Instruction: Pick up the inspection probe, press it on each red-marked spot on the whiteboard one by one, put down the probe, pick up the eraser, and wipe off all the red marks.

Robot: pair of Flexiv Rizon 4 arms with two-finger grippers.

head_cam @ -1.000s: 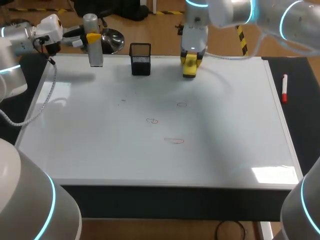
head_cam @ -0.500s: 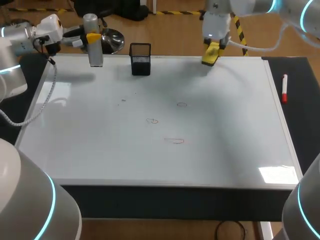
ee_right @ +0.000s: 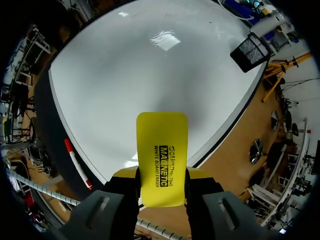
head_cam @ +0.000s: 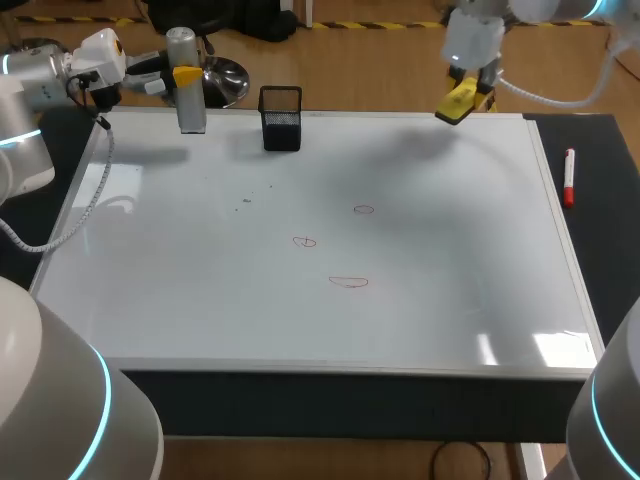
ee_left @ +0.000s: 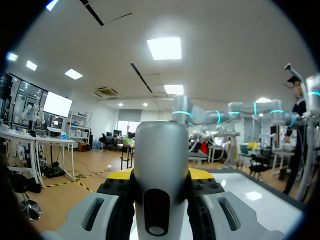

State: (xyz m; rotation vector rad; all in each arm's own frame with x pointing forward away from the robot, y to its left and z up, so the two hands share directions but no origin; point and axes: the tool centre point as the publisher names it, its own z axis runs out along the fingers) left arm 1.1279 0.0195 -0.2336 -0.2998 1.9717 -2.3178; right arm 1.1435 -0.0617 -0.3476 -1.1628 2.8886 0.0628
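The left gripper (head_cam: pixel 186 76) is clamped on the probe (head_cam: pixel 190 112), held upright over the whiteboard's (head_cam: pixel 200 300) far corner, probably parked clear. Just right of it stands a mesh cup (head_cam: pixel 281 118), its contents impossible to tell. The right gripper (ee_right: pixel 161 186) clasps the eraser (ee_right: pixel 162 150), with the red marks (head_cam: pixel 348 282) unwiped well ahead of it.

Your whiteboard (head_cam: pixel 450 250): smooth glossy white, throws ceiling light back in bright patches; rim pale, satin, metal-looking. Inspection probe (head_cam: pixel 186 85): grey cylinder, smooth, dull metallic sheen; you get soft highlights on it in left wrist view. Eraser (head_cam: pixel 457 100): bright yellow, smooth, plastic-looking, slight gloss. Mesh cup (head_cam: pixel 281 118): black wire mesh, matt. Marker (head_cam: pixel 568 178): white and red plastic, smooth. Surface (head_cam: pixel 610 220) beside board: black, matt; material you cannot tell.
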